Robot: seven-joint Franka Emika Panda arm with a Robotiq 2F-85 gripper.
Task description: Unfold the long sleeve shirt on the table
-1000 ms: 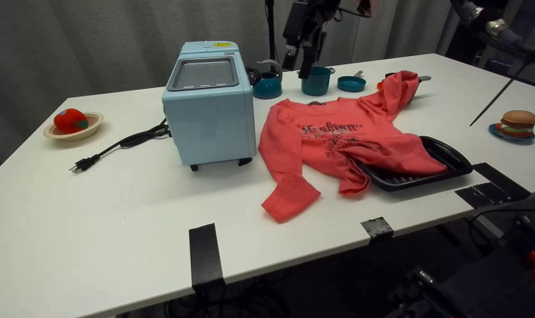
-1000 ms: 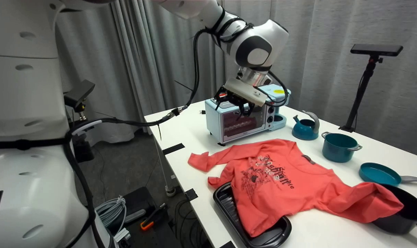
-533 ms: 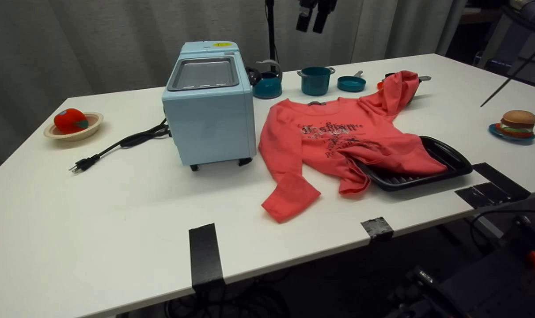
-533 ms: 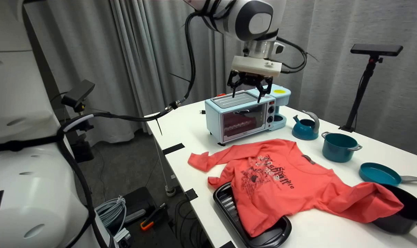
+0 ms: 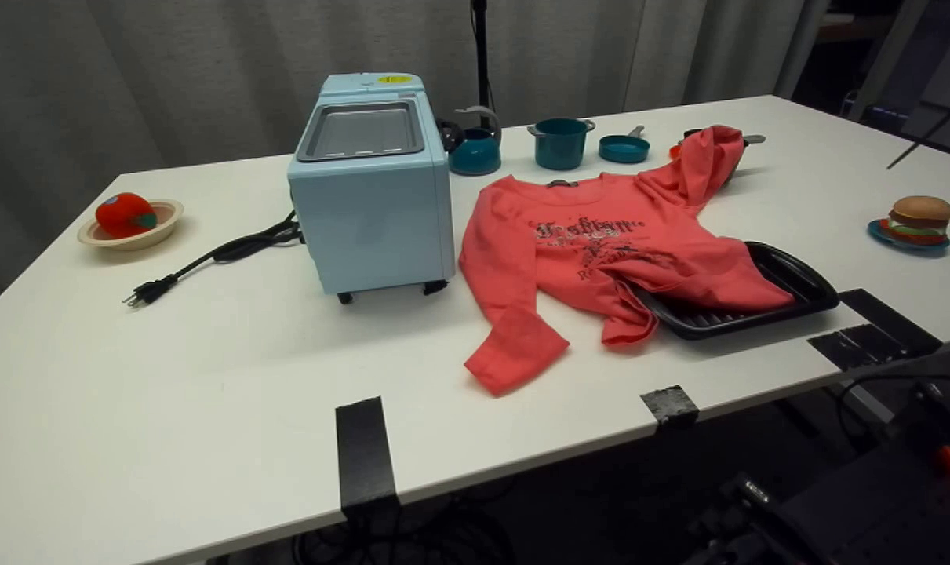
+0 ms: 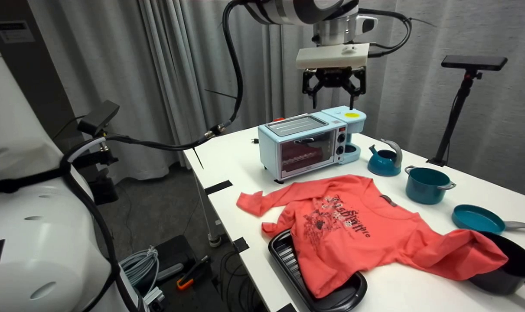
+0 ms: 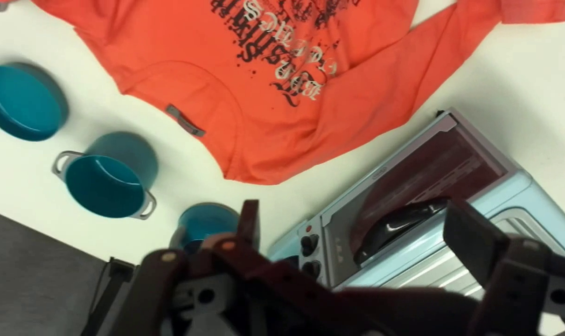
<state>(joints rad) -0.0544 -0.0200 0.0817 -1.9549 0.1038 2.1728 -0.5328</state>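
Observation:
The coral-red long sleeve shirt (image 5: 576,204) lies mostly spread on the white table (image 5: 231,408), printed chest facing up. One sleeve (image 6: 284,197) stretches beside the blue appliance toward the table's taped edge. The other sleeve (image 6: 457,255) is bunched and rests over a black pot. Its lower hem is rumpled and lies partly in a black tray. High above the appliance, my gripper (image 6: 333,106) points down, open and holding nothing. In the wrist view the gripper (image 7: 352,219) shows its fingers wide apart, with the shirt (image 7: 179,42) well beyond them.
The blue toaster oven (image 6: 305,143) stands beside the shirt. A black tray (image 6: 288,264) lies under the hem, a black pot (image 6: 505,268) under the bunched sleeve. A teal kettle (image 6: 384,162), pot (image 6: 427,186) and pan (image 6: 479,219) line the collar side. A burger (image 5: 918,220) sits farther off.
My gripper has risen and shifted away from the robot's base, turning to point straight down. It has left the top of an exterior view. The shirt has stayed still.

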